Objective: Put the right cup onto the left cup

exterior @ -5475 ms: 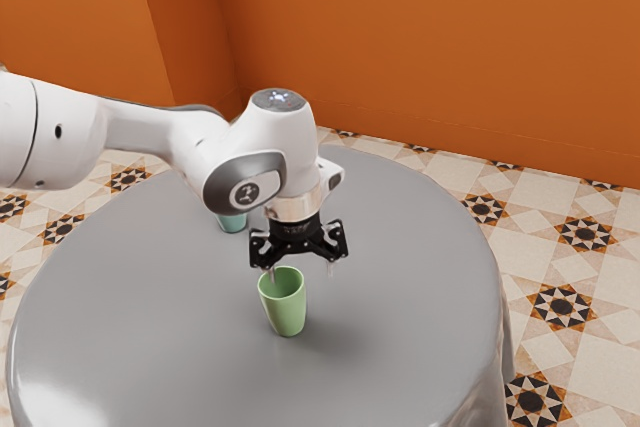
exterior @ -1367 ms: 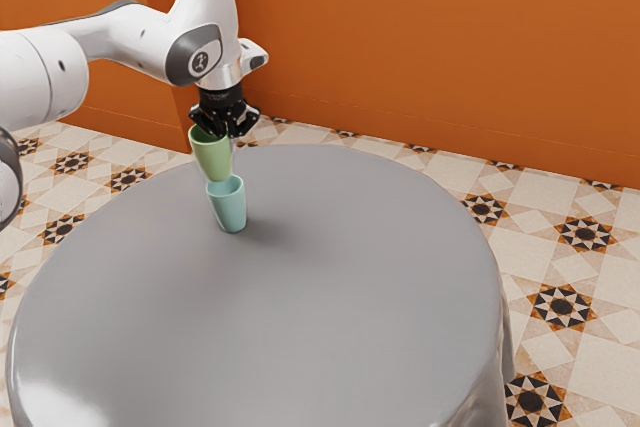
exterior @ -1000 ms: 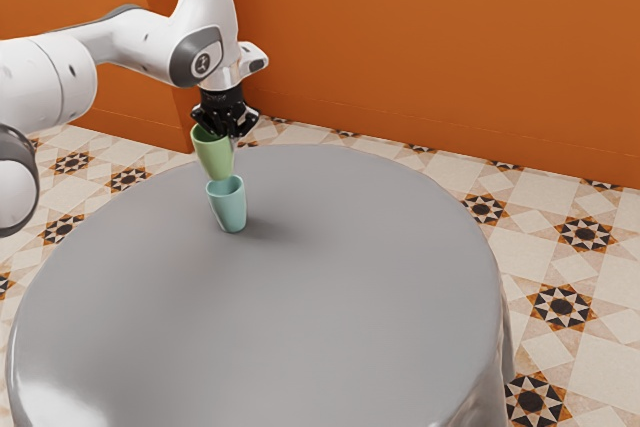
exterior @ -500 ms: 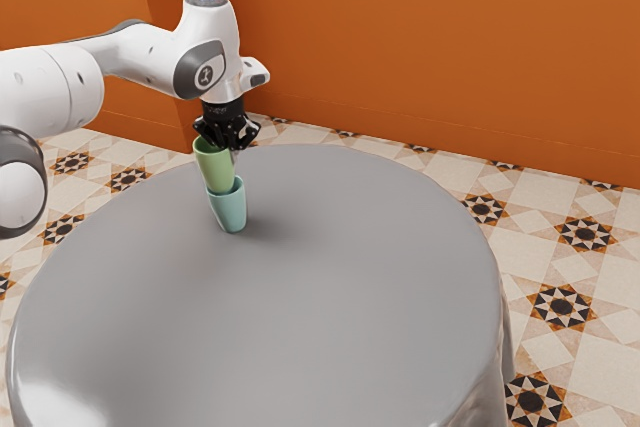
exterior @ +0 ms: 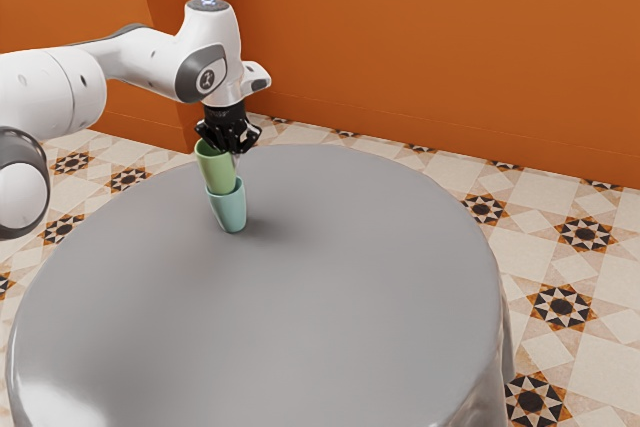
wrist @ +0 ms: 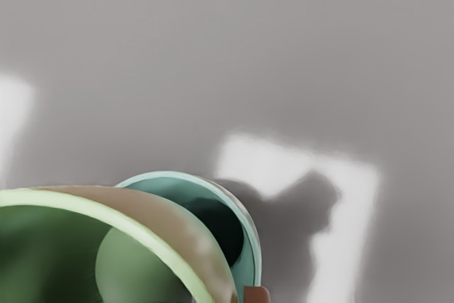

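Note:
My gripper grips the light green cup by its rim side, above the table's far left part in the exterior view. Below it the teal cup stands upright on the table. The green cup's lower end dips inside the teal cup's mouth, which hides its base. In the wrist view the green cup looms large and overlaps the teal cup; part of the teal cup's dark inside shows beside it. The green cup leans slightly.
The round table has a grey cloth, with its far edge behind the cups. An orange wall rises beyond the patterned floor. Bright light patches and a shadow lie by the cups in the wrist view.
Since the earliest picture, my gripper has taken the green cup from the table's middle to the teal cup. Most recently both hardly moved, and the green cup's lower end stayed inside the teal one.

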### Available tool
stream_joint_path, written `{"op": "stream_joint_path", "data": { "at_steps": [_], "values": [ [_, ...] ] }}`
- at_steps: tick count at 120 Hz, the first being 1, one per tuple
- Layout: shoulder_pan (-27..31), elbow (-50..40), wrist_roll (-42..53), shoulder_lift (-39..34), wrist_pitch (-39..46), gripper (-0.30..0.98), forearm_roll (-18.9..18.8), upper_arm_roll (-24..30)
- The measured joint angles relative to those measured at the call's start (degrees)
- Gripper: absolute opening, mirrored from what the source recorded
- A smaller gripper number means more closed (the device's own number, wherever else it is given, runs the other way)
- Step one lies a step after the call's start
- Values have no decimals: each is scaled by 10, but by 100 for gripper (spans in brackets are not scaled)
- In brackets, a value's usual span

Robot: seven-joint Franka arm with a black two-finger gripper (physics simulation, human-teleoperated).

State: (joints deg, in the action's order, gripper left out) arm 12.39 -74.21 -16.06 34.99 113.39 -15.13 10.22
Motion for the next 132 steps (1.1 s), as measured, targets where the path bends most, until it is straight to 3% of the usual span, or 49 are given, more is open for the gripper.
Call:
{"op": "stream_joint_path", "data": {
  "at_steps": [31, 70, 119, 132],
  "values": [
    [0, -1, 5, 3, 8, -9, 0, 0],
    [0, -3, 12, 6, 15, 18, 4, 0],
    [-1, -5, 19, -6, 16, 32, 4, 0],
    [-4, -9, 20, -23, 15, 43, 5, 0]
  ]
}}
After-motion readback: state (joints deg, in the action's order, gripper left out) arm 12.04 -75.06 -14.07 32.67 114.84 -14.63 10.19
